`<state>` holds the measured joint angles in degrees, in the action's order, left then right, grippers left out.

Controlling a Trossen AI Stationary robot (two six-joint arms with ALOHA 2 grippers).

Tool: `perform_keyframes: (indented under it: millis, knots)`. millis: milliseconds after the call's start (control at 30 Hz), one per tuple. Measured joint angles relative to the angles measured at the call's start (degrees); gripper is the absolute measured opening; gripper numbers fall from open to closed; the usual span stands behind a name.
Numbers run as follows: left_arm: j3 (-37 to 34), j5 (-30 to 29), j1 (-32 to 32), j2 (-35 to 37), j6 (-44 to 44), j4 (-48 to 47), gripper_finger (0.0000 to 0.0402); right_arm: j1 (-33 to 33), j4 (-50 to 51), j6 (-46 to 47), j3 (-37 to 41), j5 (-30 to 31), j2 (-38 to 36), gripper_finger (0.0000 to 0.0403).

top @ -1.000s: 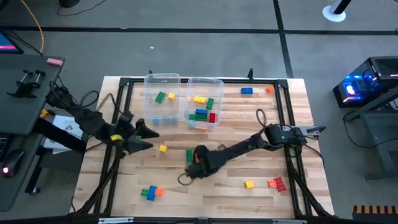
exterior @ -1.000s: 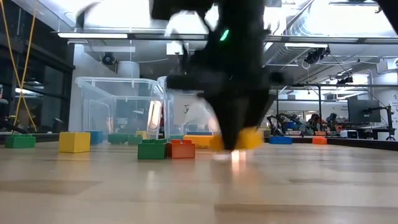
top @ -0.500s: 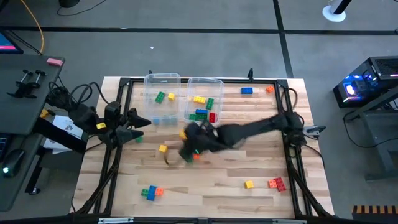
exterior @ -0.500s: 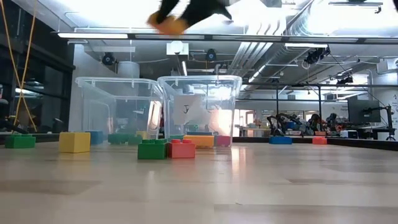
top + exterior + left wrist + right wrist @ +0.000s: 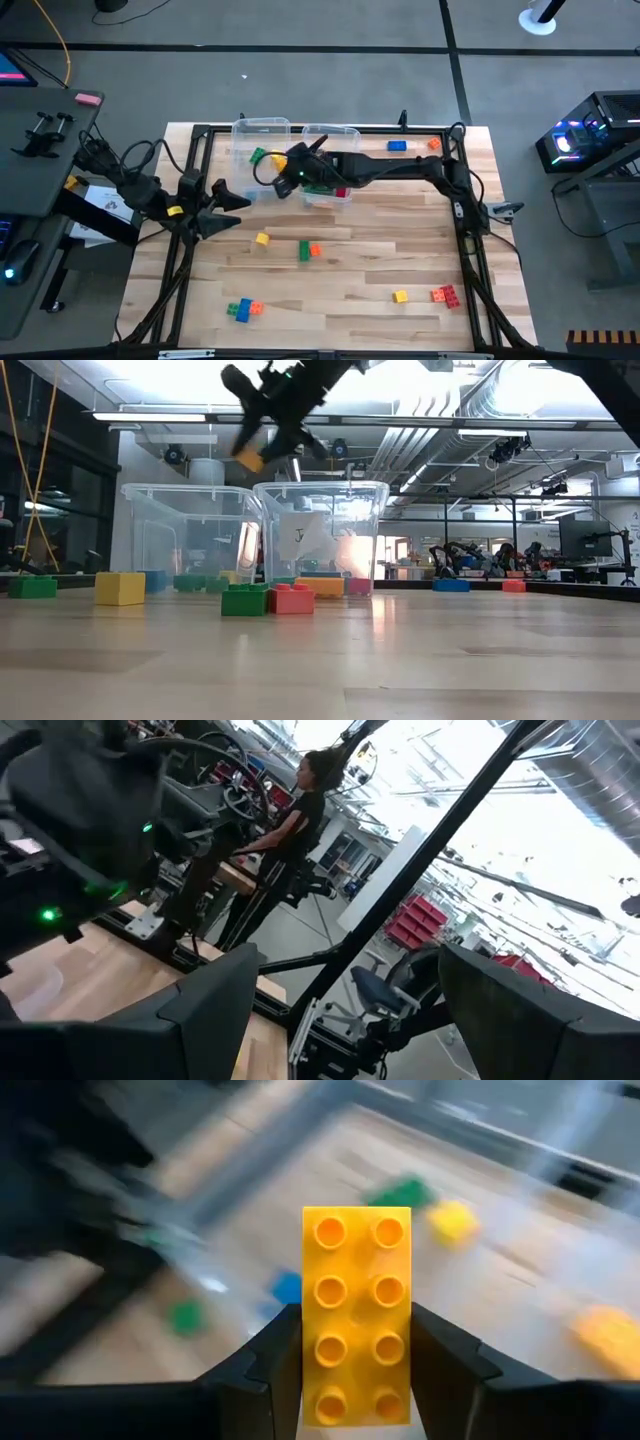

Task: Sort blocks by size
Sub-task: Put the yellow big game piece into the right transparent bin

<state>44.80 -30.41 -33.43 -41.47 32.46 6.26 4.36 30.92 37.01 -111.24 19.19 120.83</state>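
Note:
My right gripper (image 5: 284, 166) is shut on a long yellow-orange studded brick (image 5: 357, 1315), high above the rims of two clear bins, about where the left bin (image 5: 261, 158) and the right bin (image 5: 328, 170) meet. The low view shows the brick (image 5: 249, 459) above the bins. Both bins hold several blocks. My left gripper (image 5: 236, 200) is open and empty at the table's left side. Loose blocks lie on the table: a yellow one (image 5: 262, 239) and a green and orange pair (image 5: 308, 250). My right gripper pinches the brick's two long sides (image 5: 304, 1342) between its two fingers, on the half nearer the wrist. The other half sticks out past the fingertips, studs toward the wrist camera. The fingers come from the table's right, slanting down. The brick is lifted clear, above the bins.
More blocks lie near the front: a blue, green and orange group (image 5: 241, 309), a yellow one (image 5: 400, 296) and a red one (image 5: 444, 294). A blue block (image 5: 397, 146) and an orange one (image 5: 433, 144) lie at the far right. A person stands beyond the table (image 5: 300, 815).
My right gripper has risen from the middle of the table with the yellow-orange brick and swung toward the far left. It now stands above the bins with the brick lifted clear. My left gripper has shifted a little at the table's left side.

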Motion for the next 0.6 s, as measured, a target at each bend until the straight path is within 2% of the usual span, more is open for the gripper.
perform_keyframes:
  millis: [267, 600]
  knots:
    - [0.00, -0.22, 0.02, 0.07, -1.63, 0.09, 0.0298, 2.05, 25.56, 4.05, 0.00, 11.58, -0.89, 0.0136]
    - [0.00, -0.22, 0.02, 0.12, -2.29, 0.03, 0.0298, 3.79, 27.07, 5.16, 0.00, 10.42, -0.89, 0.0136]
